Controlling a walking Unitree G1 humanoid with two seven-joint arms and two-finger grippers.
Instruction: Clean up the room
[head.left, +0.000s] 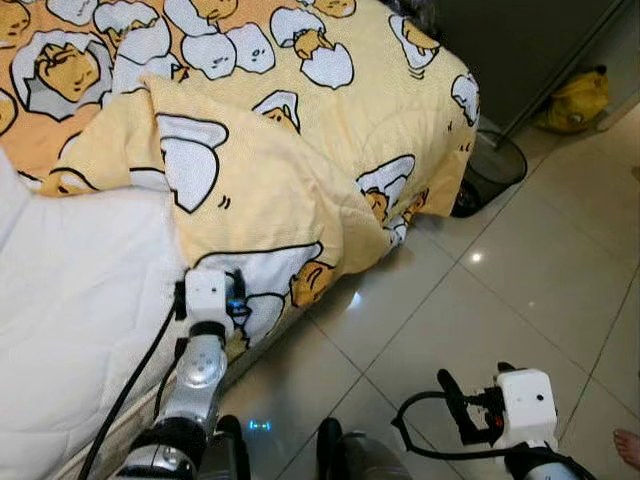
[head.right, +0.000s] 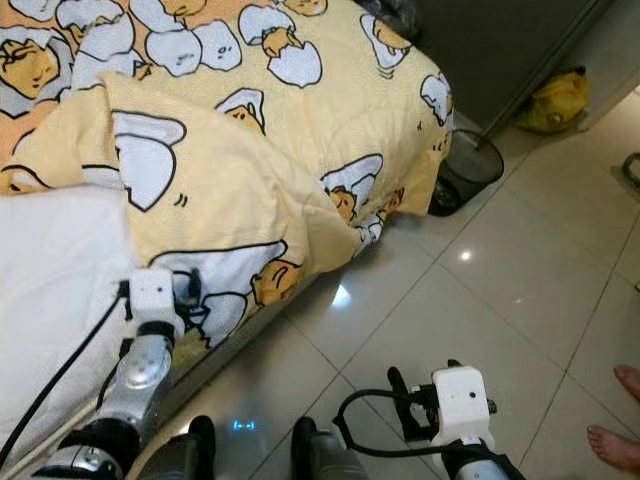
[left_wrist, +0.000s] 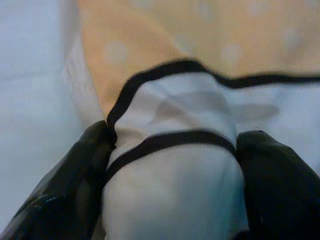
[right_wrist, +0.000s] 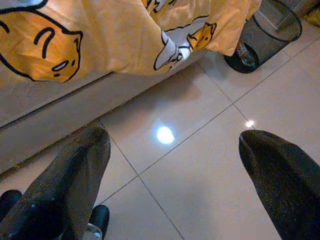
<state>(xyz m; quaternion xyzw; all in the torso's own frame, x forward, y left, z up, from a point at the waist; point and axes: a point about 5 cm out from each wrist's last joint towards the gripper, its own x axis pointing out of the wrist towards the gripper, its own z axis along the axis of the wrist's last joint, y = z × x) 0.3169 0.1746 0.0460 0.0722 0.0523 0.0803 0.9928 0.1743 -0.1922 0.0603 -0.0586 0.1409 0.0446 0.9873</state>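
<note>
I am looking down at a bed with a bare white quilted mattress (head.left: 70, 320) along my left. Over it lies a yellow and orange comforter printed with white eggshells and yellow cartoon figures (head.left: 300, 130), folded back on itself so one corner droops over the bed's edge toward the floor. My left gripper (left_wrist: 172, 165) is at the comforter's folded edge, on top of the bed near its side, its two black fingers (left_wrist: 75, 185) partly closed with a white, black-outlined fold of the comforter bunched between them. My right gripper (right_wrist: 175, 165) hangs low over the floor on my right, apart from the bed, fingers spread wide with nothing between them.

The floor is glossy pale beige tile (head.left: 520, 290) with thin grout lines, showing small bright reflections of ceiling light. At the foot corner of the bed, just beside the draped comforter, stands a round black mesh wastebasket (head.left: 488, 170) with some litter inside. Behind it rises a dark grey cabinet (head.left: 520, 50), and a yellow bag (head.left: 575, 100) sits on the floor against it. A person's bare feet (head.right: 612, 420) stand on the tile at the right edge.
</note>
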